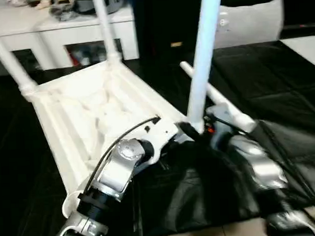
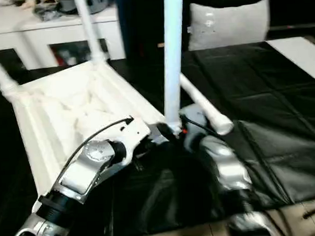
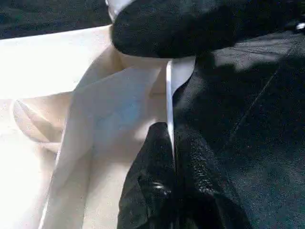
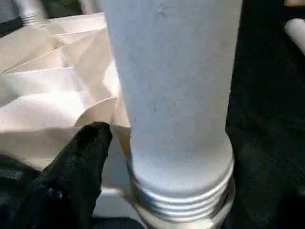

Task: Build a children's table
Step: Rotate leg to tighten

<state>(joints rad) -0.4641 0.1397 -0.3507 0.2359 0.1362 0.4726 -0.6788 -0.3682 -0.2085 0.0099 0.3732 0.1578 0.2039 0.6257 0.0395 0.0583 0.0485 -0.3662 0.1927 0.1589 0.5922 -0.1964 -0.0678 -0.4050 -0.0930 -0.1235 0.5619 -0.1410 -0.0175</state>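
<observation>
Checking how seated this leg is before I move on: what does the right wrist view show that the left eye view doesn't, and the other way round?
Right wrist view alone: the threaded collar at the foot of the upright leg, its ridges exposed above the socket, with one black finger beside it.
Left eye view alone: a grey cushion behind.
Both: the upright leg, two other standing legs, a spare leg lying on the black mat and the ribbed underside of the tabletop.
</observation>
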